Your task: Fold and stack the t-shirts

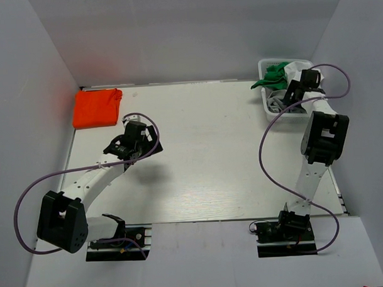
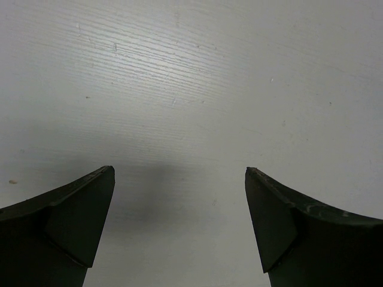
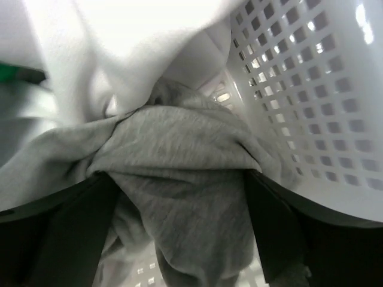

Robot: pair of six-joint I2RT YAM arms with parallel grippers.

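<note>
A folded bright orange t-shirt [image 1: 97,108] lies at the table's far left. In the white mesh basket [image 1: 265,65] at the far right sit a green t-shirt [image 1: 271,74], a white t-shirt [image 1: 294,69] and a grey t-shirt [image 1: 277,103]. My right gripper [image 1: 291,93] reaches down into the basket. In the right wrist view the right gripper [image 3: 179,179] stands open, its fingers wide on either side of a bunched fold of the grey t-shirt [image 3: 179,149], under the white t-shirt [image 3: 119,48]. My left gripper [image 1: 131,132] hovers open over bare table [image 2: 191,89], holding nothing [image 2: 179,173].
The basket's perforated wall [image 3: 311,89] stands close on the right of the right fingers. A sliver of green cloth [image 3: 9,73] shows at the left edge. Grey walls enclose the table on three sides. The purple cables loop beside both arms.
</note>
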